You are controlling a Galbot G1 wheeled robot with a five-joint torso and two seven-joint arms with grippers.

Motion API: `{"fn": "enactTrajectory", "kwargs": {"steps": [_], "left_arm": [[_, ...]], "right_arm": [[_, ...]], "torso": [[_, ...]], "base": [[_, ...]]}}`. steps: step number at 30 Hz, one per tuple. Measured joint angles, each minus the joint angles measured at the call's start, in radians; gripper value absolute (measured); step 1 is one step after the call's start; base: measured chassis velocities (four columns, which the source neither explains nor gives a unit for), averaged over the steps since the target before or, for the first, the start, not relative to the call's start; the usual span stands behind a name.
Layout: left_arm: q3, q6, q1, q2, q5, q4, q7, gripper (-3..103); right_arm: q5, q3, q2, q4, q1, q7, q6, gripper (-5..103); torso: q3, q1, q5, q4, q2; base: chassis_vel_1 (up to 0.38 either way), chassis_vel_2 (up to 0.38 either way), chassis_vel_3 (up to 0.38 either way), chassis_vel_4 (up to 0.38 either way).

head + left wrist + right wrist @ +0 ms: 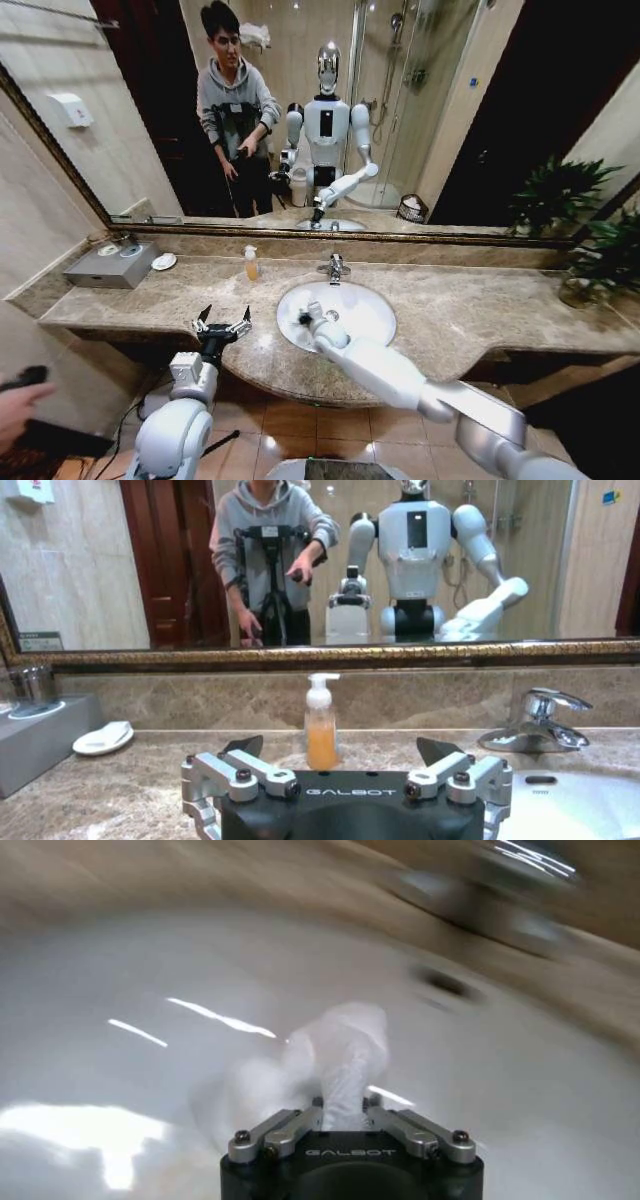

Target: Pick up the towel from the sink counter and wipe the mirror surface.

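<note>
Clamping the towel (pixel 340 1057) in my right gripper (pixel 343 1102) above the white basin (pixel 370 310), I should lift it clear of the tap (pixel 335 267) before reaching the mirror (pixel 420 130). My left gripper (pixel 222 322) waits, jaws apart, over the sink counter's (pixel 480 310) front edge.

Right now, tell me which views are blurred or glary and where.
Right wrist view: smeared with motion blur, white glare streaks on the basin; the right end effector, shut on the towel, is sharp. Left wrist view: crisp, soap bottle and open left end effector clear. Head view: wide-angle curve bends the mirror frame.
</note>
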Motion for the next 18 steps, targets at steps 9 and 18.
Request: {"fn": "enactTrajectory", "kwargs": {"steps": [9,18], "left_arm": [[0.0,0.0,0.0,0.0,0.0,0.0,0.0,100],[0.0,0.0,0.0,0.0,0.0,0.0,0.0,100]], "right_arm": [[-0.123,0.028,-0.172,0.056,-0.004,-0.016,-0.004,5],[-0.066,-0.009,-0.036,0.061,-0.049,-0.018,0.013,5]], "torso": [[0.0,0.0,0.0,0.0005,0.0],[0.0,0.0,-0.0001,0.0009,0.0]], "base": [[0.0,0.0,0.0,0.0],[0.0,0.0,0.0,0.0]]}}
